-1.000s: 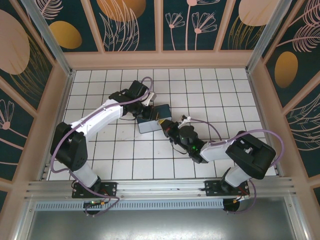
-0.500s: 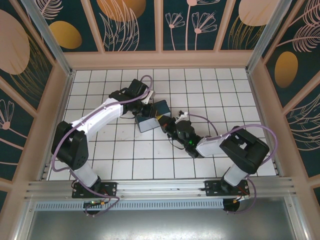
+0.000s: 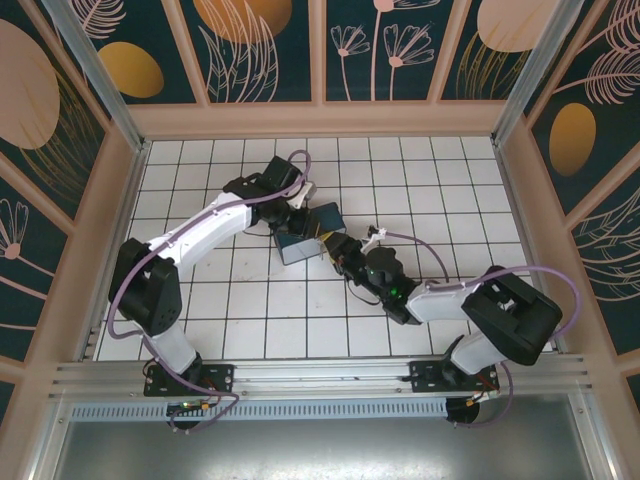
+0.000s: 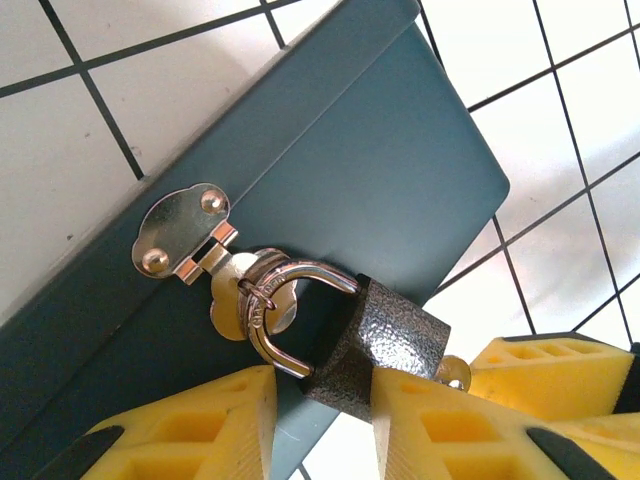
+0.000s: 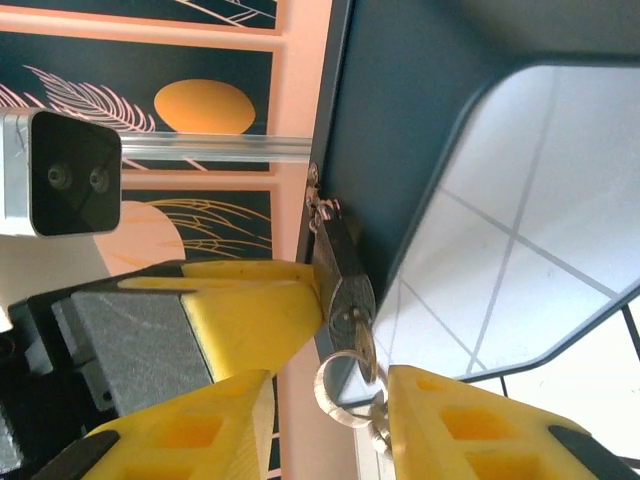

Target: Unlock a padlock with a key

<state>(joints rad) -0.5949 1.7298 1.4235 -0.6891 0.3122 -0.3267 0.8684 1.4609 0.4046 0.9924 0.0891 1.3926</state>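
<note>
Presently the slate-blue metal box (image 4: 380,170) is closed, so its contents are hidden. My left claw (image 4: 325,392) is partly open at the dark textured padlock (image 4: 385,345). The left wrist view shows its silvery shackle (image 4: 300,275) threaded through the box's metal hasp (image 4: 185,235). The right wrist view shows the small silvery key (image 5: 362,350) seated in the padlock, between the parted fingers of my right claw (image 5: 330,385), which grips nothing.

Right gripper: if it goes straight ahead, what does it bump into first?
Most likely the key, at the padlock's end, just ahead of the right gripper. Depth is hard to judge in this view.
</note>
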